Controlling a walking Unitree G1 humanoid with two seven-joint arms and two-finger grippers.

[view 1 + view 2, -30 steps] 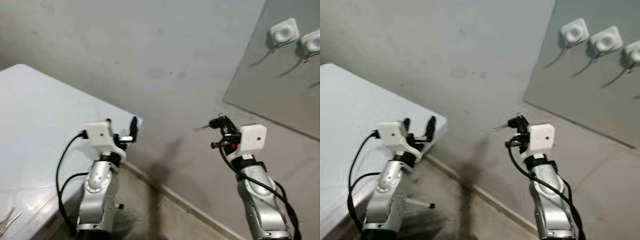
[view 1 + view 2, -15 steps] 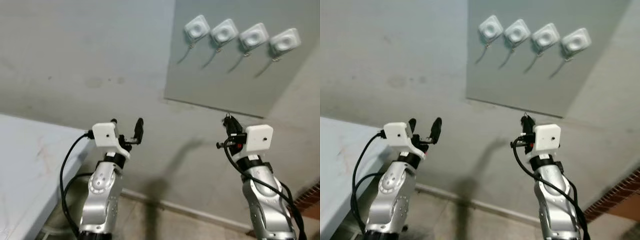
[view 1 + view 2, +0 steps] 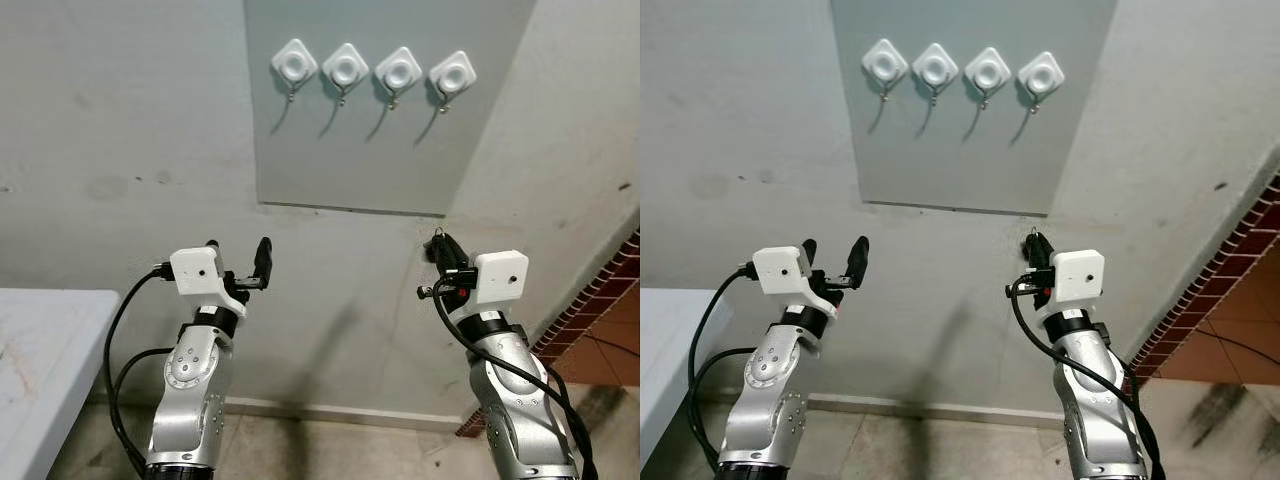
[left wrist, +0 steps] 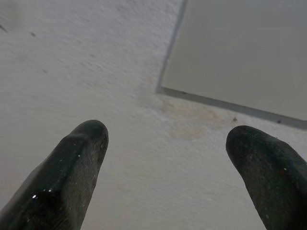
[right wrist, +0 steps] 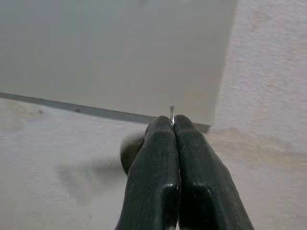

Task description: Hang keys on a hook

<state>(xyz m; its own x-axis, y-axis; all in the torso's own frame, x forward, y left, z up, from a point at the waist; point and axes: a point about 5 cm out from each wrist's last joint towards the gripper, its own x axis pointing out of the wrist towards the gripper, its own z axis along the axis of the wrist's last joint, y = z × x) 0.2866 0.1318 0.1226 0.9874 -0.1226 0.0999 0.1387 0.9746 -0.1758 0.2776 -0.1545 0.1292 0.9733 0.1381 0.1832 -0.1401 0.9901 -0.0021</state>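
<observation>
From the left eye view, a grey panel (image 3: 385, 120) is sitting high on the wall at twelve o'clock, carrying four white hooks (image 3: 369, 70) in a level row, their wire prongs pointing down; its lower edge is running well above both arms, leaving bare wall between. The left pincer (image 3: 238, 262) is reaching up at eight o'clock with its fingers spread wide and nothing between them. The right pincer (image 3: 440, 245) is rising at four o'clock, just under the panel's lower right corner, fingers pressed together on the keys (image 3: 437, 235), of which the metal ring is showing at the fingertips and the dark key is hanging beside the fingers. The bench (image 3: 45, 350) corner is poking in at the eight o'clock edge, and a brick strip (image 3: 590, 300) is running along the three o'clock side. The right eye view is showing the same layout with open wall around both arms. In the left wrist view, the two fingertips (image 4: 81, 158) are standing far apart, facing plain wall and the panel's lower corner. In the right wrist view, the fingers (image 5: 153, 172) are clamping shut on a thin sliver of metal, pointing at the panel's bottom edge. Compared with a second ago, the camera is now facing the wall squarely: the panel is appearing upright and centred, and far less bench is showing.
</observation>
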